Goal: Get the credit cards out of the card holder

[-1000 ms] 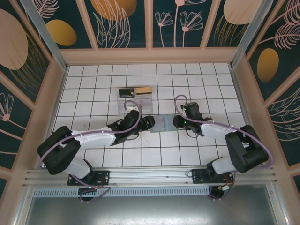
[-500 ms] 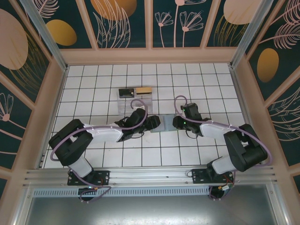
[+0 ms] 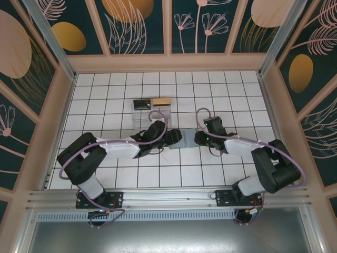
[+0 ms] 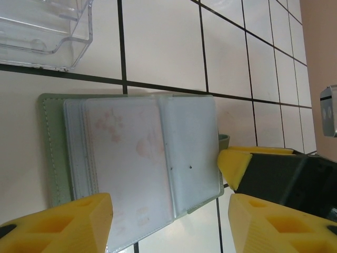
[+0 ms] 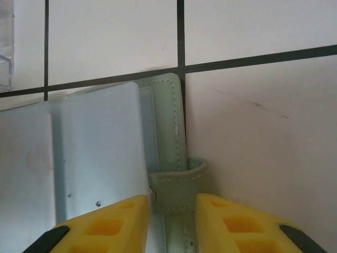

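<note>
**Surroundings**
- Clear plastic box (image 3: 143,120): sits on the white tiled table (image 3: 105,100), left of centre. It is the reference point for the entries below.
- Credit card (image 3: 161,101), tan: lies at the far end of the box, with a dark flat item (image 3: 141,104) beside it on the left.
- Nothing lies on the tiles between the box and the holder. A bare tile seam separates them.

**Task item**
- Card holder (image 4: 142,158), grey-green: lies open and flat just off the near right corner of the box, not touching it.
- Its clear inner sleeves face up. I cannot tell whether any cards sit inside them.
- A small closure tab (image 5: 179,184) sticks out of the edge farthest from the box.

**Claws**
- Left gripper (image 4: 168,213): jaws spread wide and holding nothing. It hangs over the holder's edge, and the two yellow fingers (image 4: 63,224) span nearly the full width of the holder.
- Right gripper (image 5: 174,216): on the side of the holder away from the box. Its jaws are drawn narrow around the closure tab, but still part open, not pinching the holder there.
</note>
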Motion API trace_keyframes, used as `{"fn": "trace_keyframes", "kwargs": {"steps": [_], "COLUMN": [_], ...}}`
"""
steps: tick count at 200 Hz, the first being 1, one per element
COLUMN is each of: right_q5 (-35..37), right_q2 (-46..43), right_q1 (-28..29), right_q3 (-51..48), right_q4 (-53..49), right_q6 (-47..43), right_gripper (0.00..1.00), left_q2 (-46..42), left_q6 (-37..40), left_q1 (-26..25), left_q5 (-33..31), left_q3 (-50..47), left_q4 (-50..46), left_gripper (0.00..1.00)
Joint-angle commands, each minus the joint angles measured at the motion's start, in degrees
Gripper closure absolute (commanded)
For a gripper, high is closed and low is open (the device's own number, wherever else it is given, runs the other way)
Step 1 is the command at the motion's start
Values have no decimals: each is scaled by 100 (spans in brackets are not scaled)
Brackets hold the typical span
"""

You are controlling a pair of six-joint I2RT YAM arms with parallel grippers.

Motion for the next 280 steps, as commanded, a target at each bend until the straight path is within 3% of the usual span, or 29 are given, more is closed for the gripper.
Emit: {"fn": "trace_keyframes", "kwargs": {"steps": [1, 161, 280], "right_q5": [-114, -174, -240], "right_q2": [82, 178, 233], "right_q1": [53, 138, 174], "right_q3": [-58, -70, -111], "right_q4": [71, 142, 244], "right_q6": [51, 141, 215], "right_gripper": [68, 68, 68], "left_q2": [103, 561, 706], "left_q6": [9, 63, 165], "left_q1": [12, 14, 4], "left_q5": [94, -103, 389], "left_q3": [177, 539, 621], "left_q4": [-40, -883, -475], "left_gripper": [39, 40, 36]}}
